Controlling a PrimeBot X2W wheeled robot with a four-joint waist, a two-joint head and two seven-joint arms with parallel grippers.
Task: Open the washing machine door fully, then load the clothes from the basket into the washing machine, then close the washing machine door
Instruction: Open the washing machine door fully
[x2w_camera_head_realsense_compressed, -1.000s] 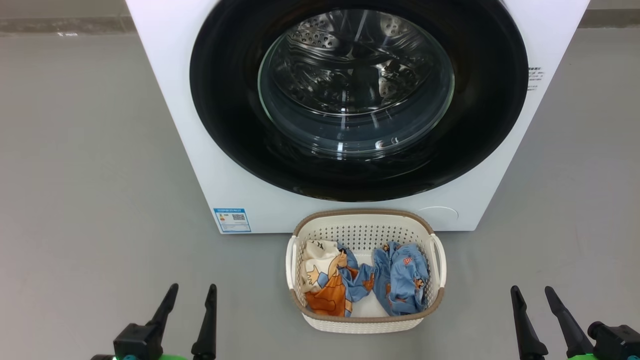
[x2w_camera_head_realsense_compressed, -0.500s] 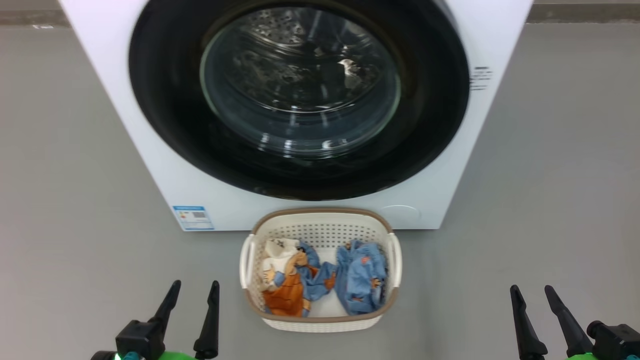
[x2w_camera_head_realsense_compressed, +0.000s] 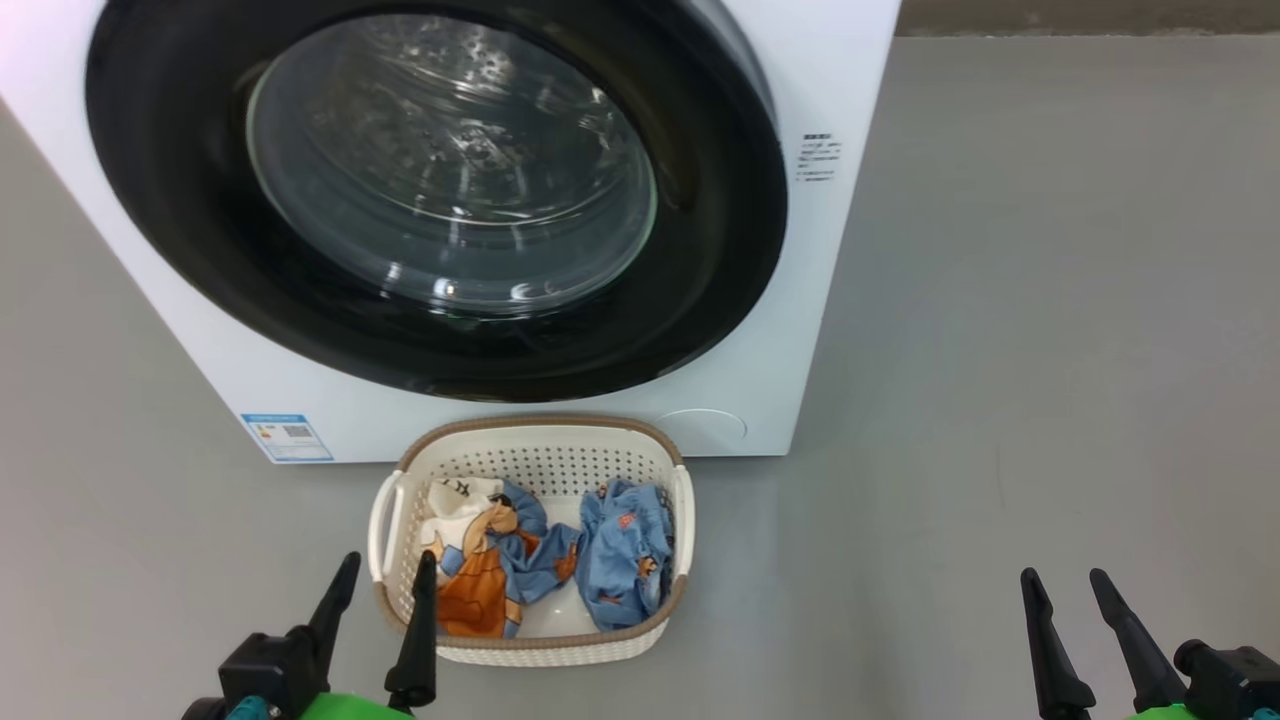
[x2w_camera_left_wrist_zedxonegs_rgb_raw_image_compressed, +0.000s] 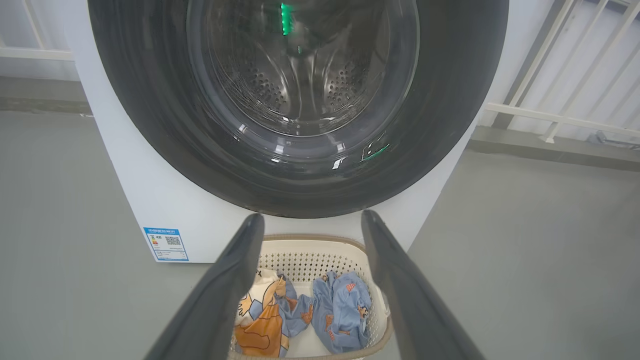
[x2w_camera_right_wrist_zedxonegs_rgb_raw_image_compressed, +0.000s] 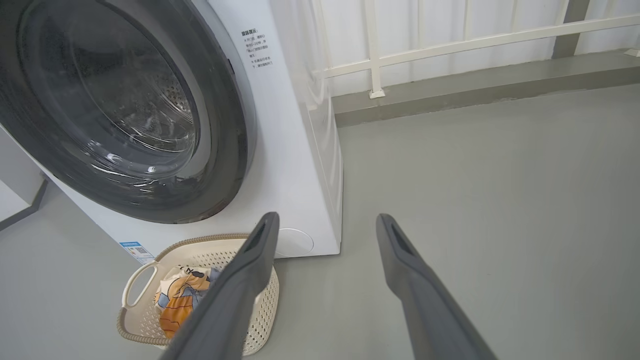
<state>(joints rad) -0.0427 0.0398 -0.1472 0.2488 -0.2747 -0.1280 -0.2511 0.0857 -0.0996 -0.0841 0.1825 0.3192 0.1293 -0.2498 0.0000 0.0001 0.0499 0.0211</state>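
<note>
**Door first: take it at the right rim and swing it wide**

Both pairs of fingers stand spread wide with nothing between them. The left gripper (x2w_camera_head_realsense_compressed: 389, 556) hangs low at the near left. Its inner finger shows across the near-left corner of the basket (x2w_camera_head_realsense_compressed: 540, 425), and I cannot tell whether it touches the rim. The right gripper (x2w_camera_head_realsense_compressed: 1060, 573) hangs low at the near right over bare floor (x2w_camera_head_realsense_compressed: 1000, 350), well apart from everything.

The door (x2w_camera_head_realsense_compressed: 200, 280) is shut against the machine (x2w_camera_head_realsense_compressed: 800, 300), so opening is the step in hand and is not yet begun. The basket sits on the floor just in front of the machine, below the door's lower rim. The clothes (x2w_camera_head_realsense_compressed: 520, 570) lie in it, the cream and orange piece on the left and the blue piece on the right.

The door's right rim stands a little proud of the white face, with a darker hollow partway up it. That is likely the pull, which would put the hinge on the left. The right gripper looks better placed for it:

- Come in from the right and slip one finger into the hollow rather than pinching the glossy rim, which would probably slip.
- Draw along the door's arc, not straight back.
- Keep the arm above the basket, and keep the left gripper back so it does not nudge it.
- Carry the swing to the end so the drum mouth is fully clear.
</note>
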